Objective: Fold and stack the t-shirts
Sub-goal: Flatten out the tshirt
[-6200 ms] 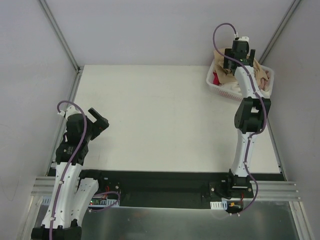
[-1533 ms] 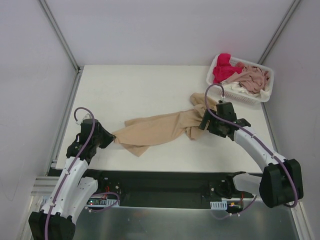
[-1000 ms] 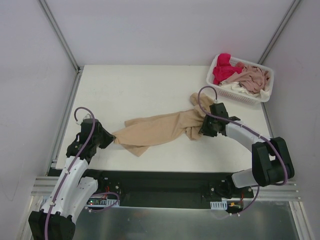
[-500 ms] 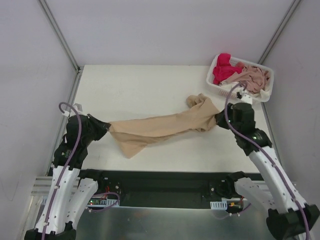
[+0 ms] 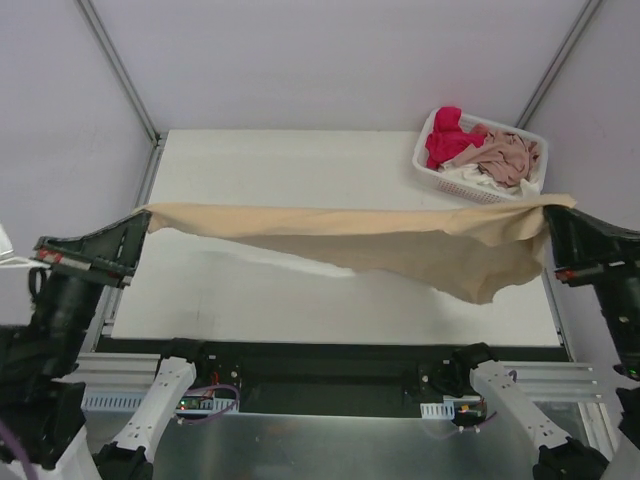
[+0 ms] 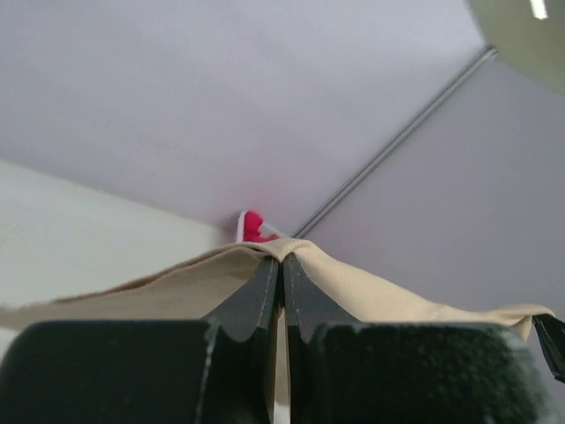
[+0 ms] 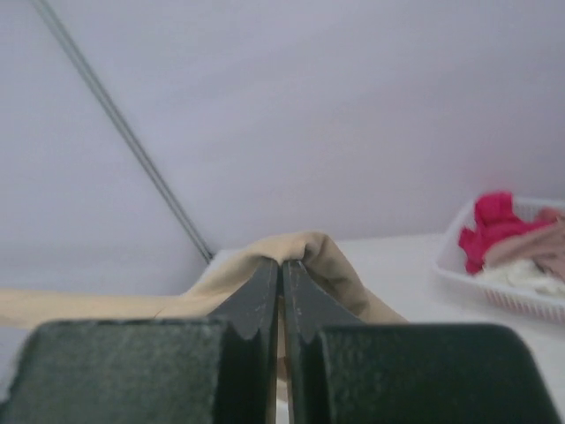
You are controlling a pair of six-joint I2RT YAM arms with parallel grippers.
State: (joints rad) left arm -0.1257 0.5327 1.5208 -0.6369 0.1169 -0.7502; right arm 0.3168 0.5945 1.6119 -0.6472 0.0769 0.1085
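Both arms are lifted high above the flat white table [image 5: 280, 170] and swung wide apart, one near each side edge of the top view. The left gripper [image 5: 142, 217] points inward from the left, and the right gripper [image 5: 549, 214] points inward from the right. Each has its black fingers pressed together on a corner of the large tan-beige cloth t-shirt [image 5: 400, 240].

The shirt is off the table, stretched in a long band between the two grippers. Its upper edge is nearly taut. Its lower edge sags in soft folds, deepest toward the right, and throws a faint shadow on the table.

In the left wrist view the left gripper [image 6: 282, 261] pinches a small peak of the tan cloth [image 6: 371, 287]. The right wrist view shows the right gripper [image 7: 282, 262] pinching a similar fold [image 7: 328, 265].

At the table's far right corner stands a white plastic lattice basket [image 5: 470, 190]. It holds a crumpled bright red-pink shirt [image 5: 447, 138], a dusty pink shirt [image 5: 505, 155] and a white one [image 5: 460, 172].
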